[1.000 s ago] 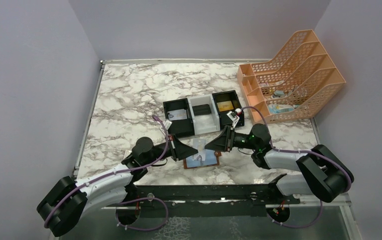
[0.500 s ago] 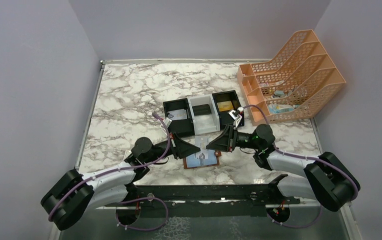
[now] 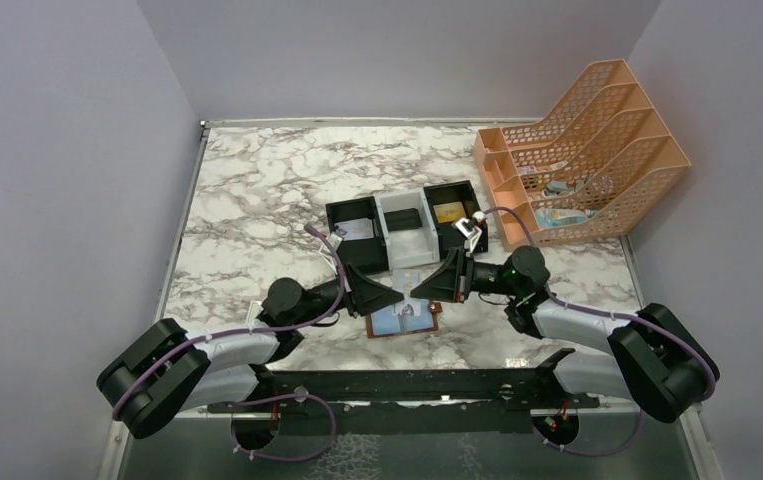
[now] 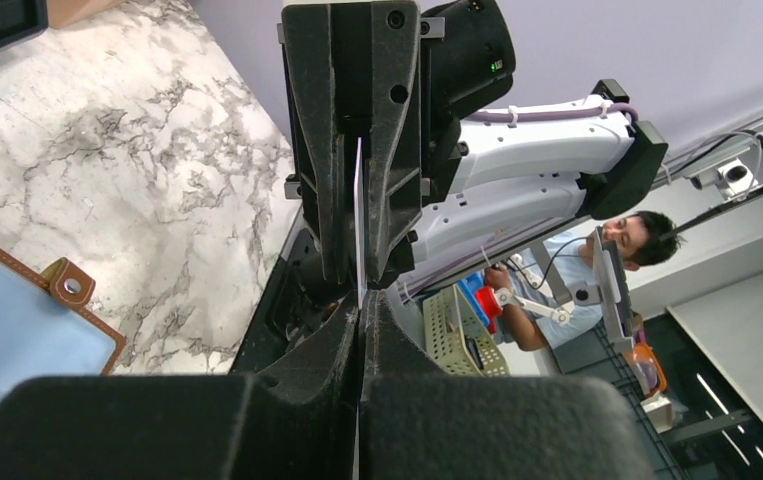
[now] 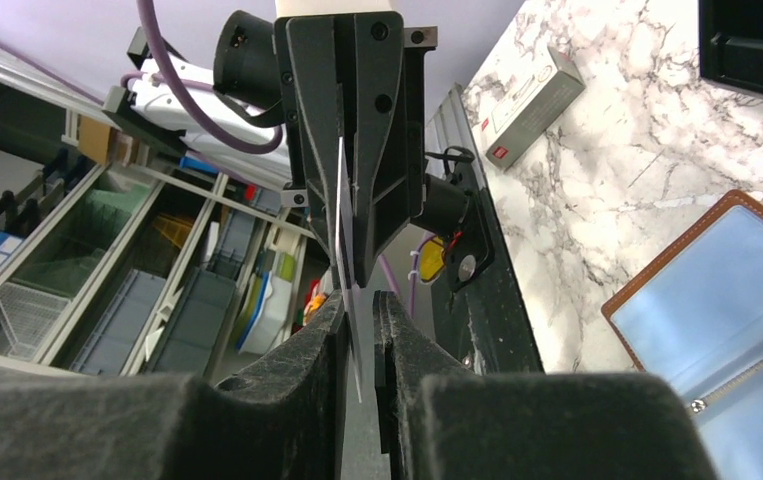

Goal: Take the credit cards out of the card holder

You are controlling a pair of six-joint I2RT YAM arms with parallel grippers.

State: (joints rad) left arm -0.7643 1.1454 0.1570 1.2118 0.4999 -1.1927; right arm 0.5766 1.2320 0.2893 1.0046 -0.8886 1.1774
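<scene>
The brown card holder (image 3: 403,322) lies open on the marble, its pale blue pockets up; it also shows in the left wrist view (image 4: 17,320) and the right wrist view (image 5: 717,290). My two grippers meet tip to tip well above it. My left gripper (image 3: 398,292) (image 4: 359,310) is shut on a thin pale credit card (image 4: 358,220) (image 5: 341,210), held edge-on. My right gripper (image 3: 420,288) (image 5: 359,312) has its jaws narrowly apart around the card's other end, with a gap on one side.
A black-and-white three-compartment tray (image 3: 387,243) stands just behind the grippers, with a pale card (image 3: 355,229) in its left bin and a gold card (image 3: 448,212) in its right. An orange file rack (image 3: 582,150) is at the back right. A long white box (image 5: 532,100) lies near the left arm.
The two grippers have risen a little; their tips still meet over the card holder with the card between them.
</scene>
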